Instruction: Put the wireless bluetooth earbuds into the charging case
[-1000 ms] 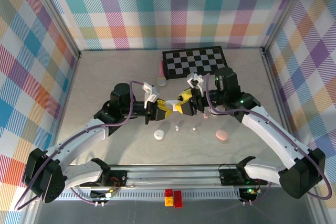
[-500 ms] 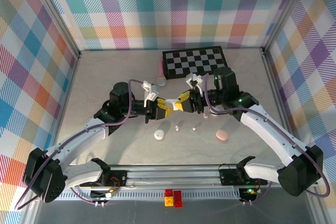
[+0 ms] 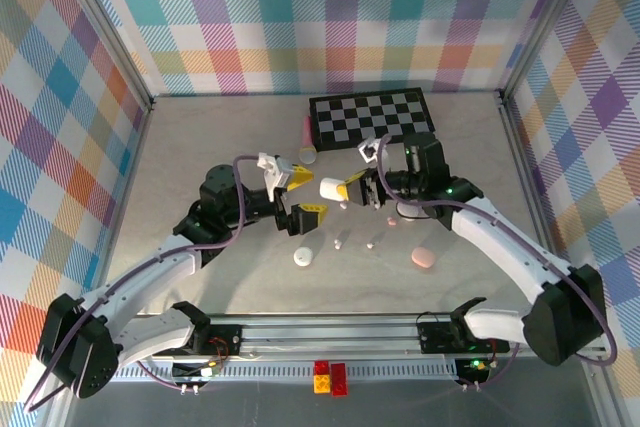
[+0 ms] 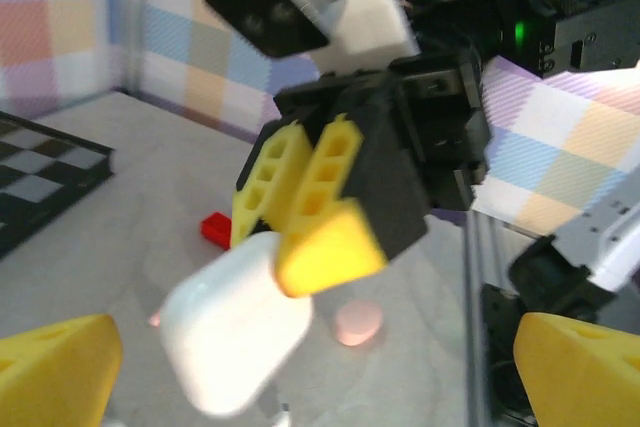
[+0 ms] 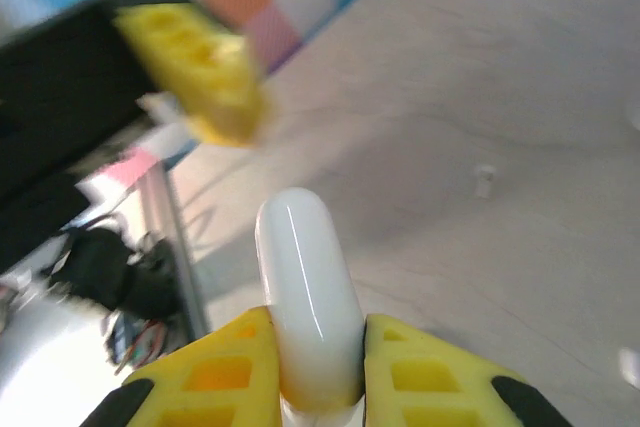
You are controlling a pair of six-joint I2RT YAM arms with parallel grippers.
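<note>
A white pebble-shaped charging case [image 3: 331, 188] hangs above the table, pinched at one end by my right gripper [image 3: 347, 190], which is shut on it. In the right wrist view the case [image 5: 305, 287] stands upright between the two yellow fingers [image 5: 215, 377]. My left gripper [image 3: 300, 194] is open wide just left of the case, its yellow fingers apart above and below it and touching nothing. In the left wrist view the case [image 4: 235, 332] sits under the right arm's fingers [image 4: 320, 222]. Two small white earbuds [image 3: 338, 244] [image 3: 370, 244] lie on the table below the grippers.
A second white case [image 3: 303, 257] and a pink case [image 3: 423, 259] lie on the table near the front. A pink cylinder [image 3: 308, 155] and a checkerboard [image 3: 372, 117] sit at the back. Red and yellow bricks [image 3: 330, 377] rest on the front rail.
My left gripper has let go of the white case, opened wide and drawn back to the left. The right gripper has closed on the case and now carries it alone.
</note>
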